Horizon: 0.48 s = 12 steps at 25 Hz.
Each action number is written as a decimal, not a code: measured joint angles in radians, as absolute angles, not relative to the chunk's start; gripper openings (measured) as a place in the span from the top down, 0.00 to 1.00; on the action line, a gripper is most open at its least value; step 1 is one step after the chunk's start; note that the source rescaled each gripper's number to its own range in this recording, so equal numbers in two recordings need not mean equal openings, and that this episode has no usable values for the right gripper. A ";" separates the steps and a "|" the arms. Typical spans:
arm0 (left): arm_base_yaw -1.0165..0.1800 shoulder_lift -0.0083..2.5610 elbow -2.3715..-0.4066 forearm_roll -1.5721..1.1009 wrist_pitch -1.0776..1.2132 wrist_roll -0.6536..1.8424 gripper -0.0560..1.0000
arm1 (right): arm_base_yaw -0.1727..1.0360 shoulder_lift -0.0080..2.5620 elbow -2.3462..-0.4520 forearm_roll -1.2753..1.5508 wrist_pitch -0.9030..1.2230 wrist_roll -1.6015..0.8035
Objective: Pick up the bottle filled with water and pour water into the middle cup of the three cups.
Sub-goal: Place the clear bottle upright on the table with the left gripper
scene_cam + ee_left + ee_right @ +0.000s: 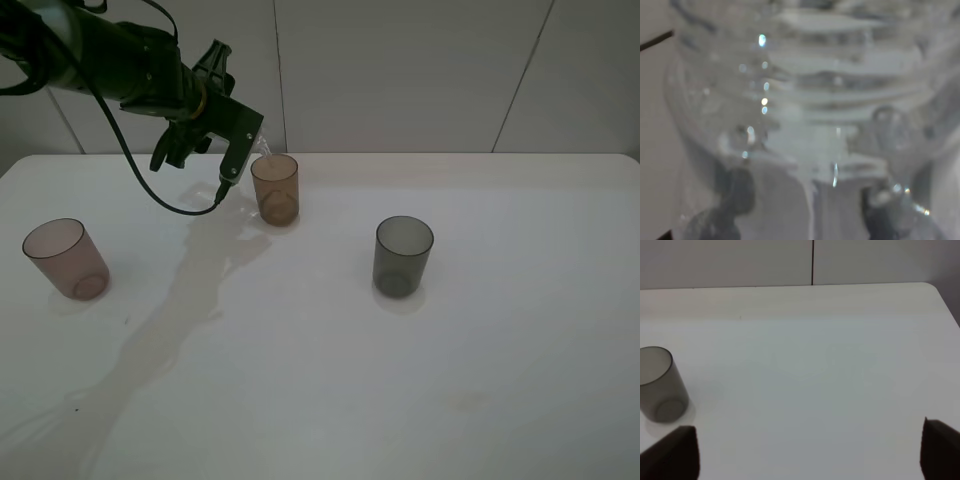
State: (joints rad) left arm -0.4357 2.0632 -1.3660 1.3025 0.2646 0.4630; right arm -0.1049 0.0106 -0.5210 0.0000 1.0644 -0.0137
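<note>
Left claw (246,140) clamped on bottle (805,100), tipped over middle cup (275,188), upper centre-left. Right claw (805,450) wide, empty. Risk: mouth sits at rim edge, so stream may miss and wet desk (500,350).

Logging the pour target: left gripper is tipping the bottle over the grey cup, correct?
No. The left gripper tips the bottle over the orange cup. The grey cup stands apart from it. The exterior high view shows this.
</note>
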 joint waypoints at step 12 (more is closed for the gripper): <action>-0.436 2.063 -1.366 1.385 0.258 0.463 0.93 | -0.105 0.011 -0.521 0.000 1.064 -0.014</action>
